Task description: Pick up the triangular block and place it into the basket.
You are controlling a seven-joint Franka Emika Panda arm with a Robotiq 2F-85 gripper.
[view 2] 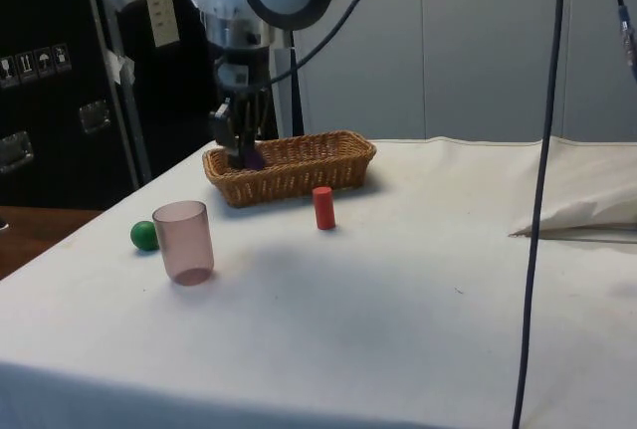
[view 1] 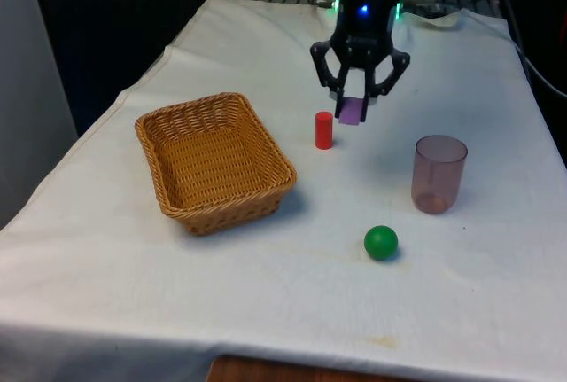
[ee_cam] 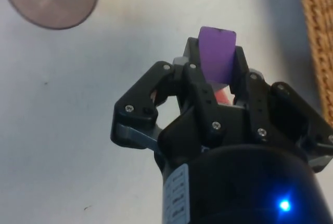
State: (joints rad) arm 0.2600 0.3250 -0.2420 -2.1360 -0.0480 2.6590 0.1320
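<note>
My black gripper [view 1: 353,103] is shut on a purple triangular block [view 1: 351,112] and holds it above the cloth. In the wrist view the purple block [ee_cam: 217,53] sits clamped between the fingers [ee_cam: 186,60] of the gripper [ee_cam: 214,60]. The woven wicker basket [view 1: 158,123] stands on the table towards the front view's left of the gripper. In the side view the gripper [view 2: 242,155] hangs in front of the basket [view 2: 328,162], with the block [view 2: 251,160] at its tips.
A red cylinder [view 1: 324,129] stands upright just below and beside the gripper. A translucent pinkish cup [view 1: 438,175] stands at the front view's right. Nearer the front edge lies a green ball [view 1: 381,242].
</note>
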